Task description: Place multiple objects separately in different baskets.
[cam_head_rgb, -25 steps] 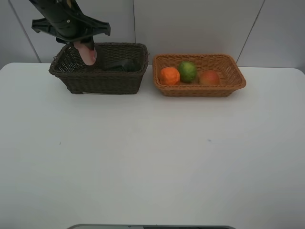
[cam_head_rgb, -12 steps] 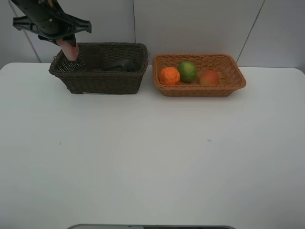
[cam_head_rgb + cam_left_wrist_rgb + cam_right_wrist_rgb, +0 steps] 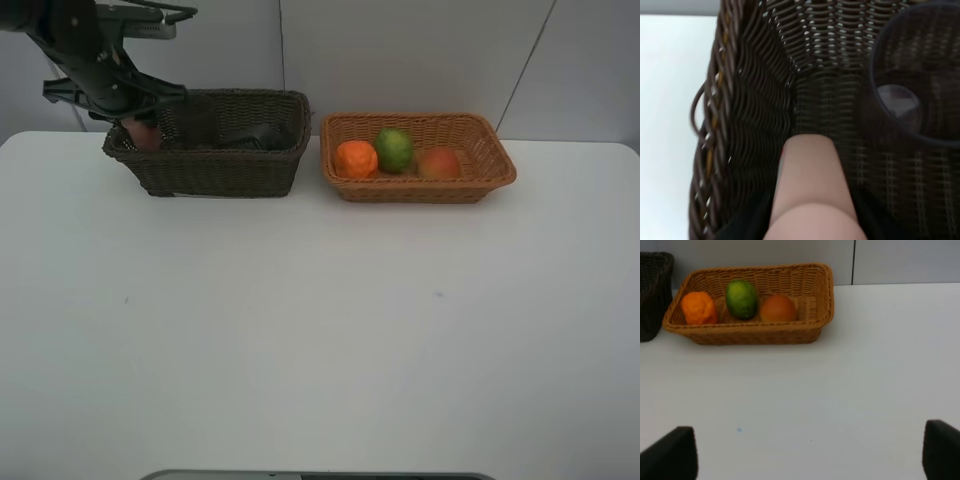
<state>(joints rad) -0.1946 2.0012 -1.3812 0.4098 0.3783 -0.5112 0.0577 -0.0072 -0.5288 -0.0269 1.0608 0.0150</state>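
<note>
No text, label, brand, number or sign can be read in any of the views. The pink bottle [image 3: 812, 192] shows only a plain, unmarked surface in the left wrist view. The dark brown basket [image 3: 215, 170] and the orange-tan basket [image 3: 420, 188] carry no tags. The tabletop [image 3: 320, 330] bears no markings that can be read.
</note>
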